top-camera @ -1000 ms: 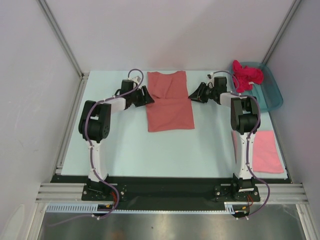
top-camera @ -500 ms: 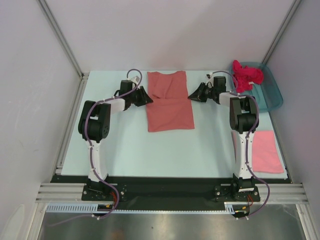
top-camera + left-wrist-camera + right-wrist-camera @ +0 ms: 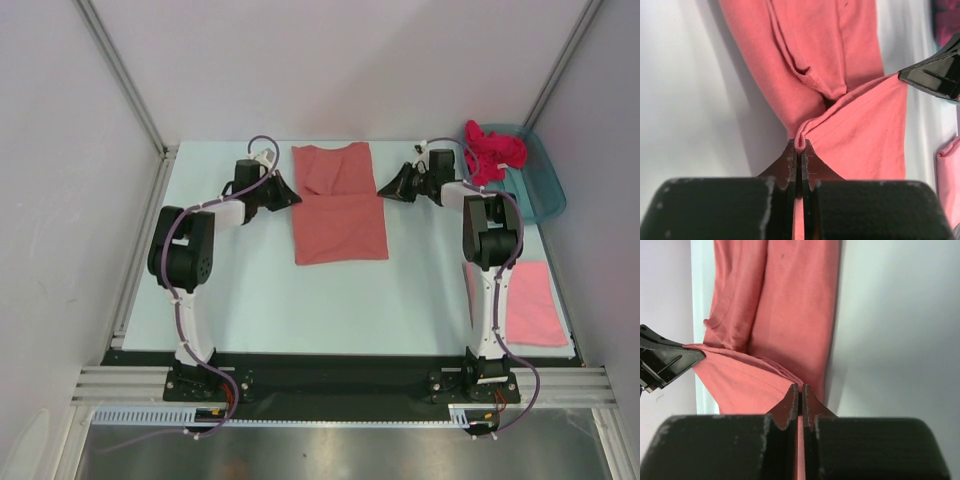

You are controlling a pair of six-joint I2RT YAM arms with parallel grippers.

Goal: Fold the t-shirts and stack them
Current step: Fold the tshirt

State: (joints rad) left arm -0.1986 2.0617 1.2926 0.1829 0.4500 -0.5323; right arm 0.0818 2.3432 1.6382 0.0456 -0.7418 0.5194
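A salmon-coral t-shirt [image 3: 338, 205] lies folded into a long strip at the back middle of the table. My left gripper [image 3: 294, 194] is shut on its left edge, where a fold of cloth [image 3: 800, 142] is pinched between the jaws. My right gripper [image 3: 383, 189] is shut on the right edge, with cloth [image 3: 801, 390] between its jaws. A lighter pink t-shirt [image 3: 528, 303] lies folded flat at the right front. A bright magenta t-shirt [image 3: 490, 151] is bunched over the rim of the teal tub [image 3: 543, 190].
The teal tub stands at the back right corner. Grey walls and metal frame posts enclose the table on three sides. The arm bases sit on a black rail at the near edge.
Both grippers have closed on the opposite side edges of the salmon-coral t-shirt. The left arm's elbow has shifted a little to the left.
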